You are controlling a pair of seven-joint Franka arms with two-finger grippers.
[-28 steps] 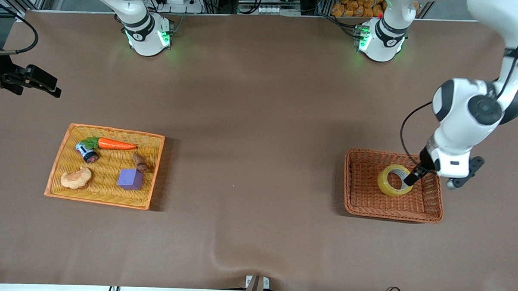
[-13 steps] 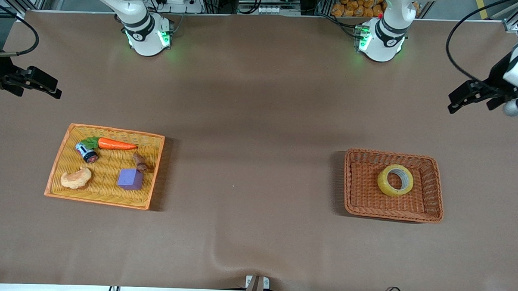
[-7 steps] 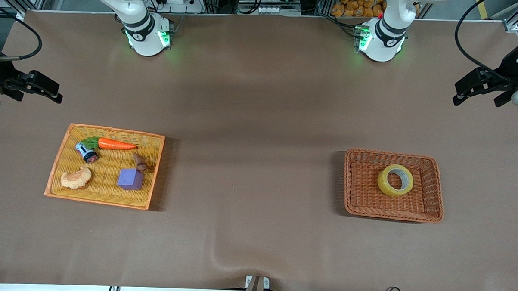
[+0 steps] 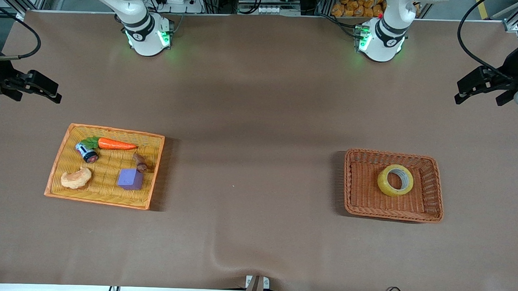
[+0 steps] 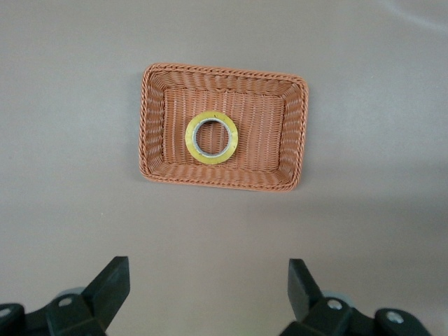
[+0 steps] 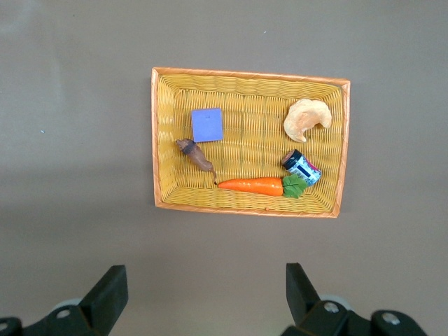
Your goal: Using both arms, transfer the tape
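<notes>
even overhead light, soft shadows beside both baskets, green glow at arm bases, wrist views perhaps slightly soft

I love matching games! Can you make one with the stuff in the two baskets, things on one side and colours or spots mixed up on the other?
Things:
1. tape
2. carrot
3. cube
4. left gripper

Clues:
A. purple, in the yellow tray
B. open, up in the air at the left arm's end of the table
C. lying flat, alone in the brown basket
D. orange with green leaves

Right pairs: 1-C, 2-D, 3-A, 4-B
</notes>
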